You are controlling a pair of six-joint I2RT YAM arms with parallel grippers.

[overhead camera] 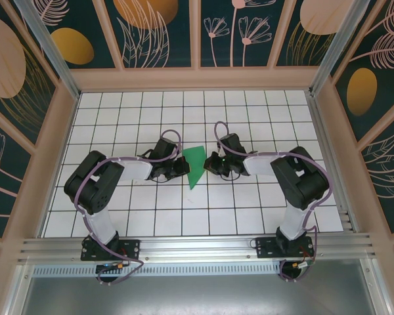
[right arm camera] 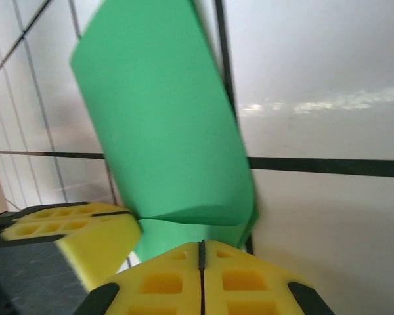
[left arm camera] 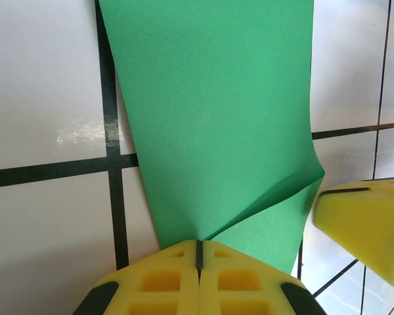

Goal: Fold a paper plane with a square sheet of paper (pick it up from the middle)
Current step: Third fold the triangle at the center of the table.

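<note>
On the left, we are pinching with the left gripper (left arm camera: 198,254), its jaws together on one edge of the square sheet of paper (left arm camera: 210,125) — thin, matte, bright green, part-folded and bowing over the glossy white tiled table (left arm camera: 46,85) at its middle. On the right, the right gripper (right arm camera: 201,252) is just beside the opposite edge, jaws closed and empty. We are risking a tear or a skewed crease: if the ribbed yellow pads (right arm camera: 246,282) pull unevenly, the sheet could slip or buckle.
</note>
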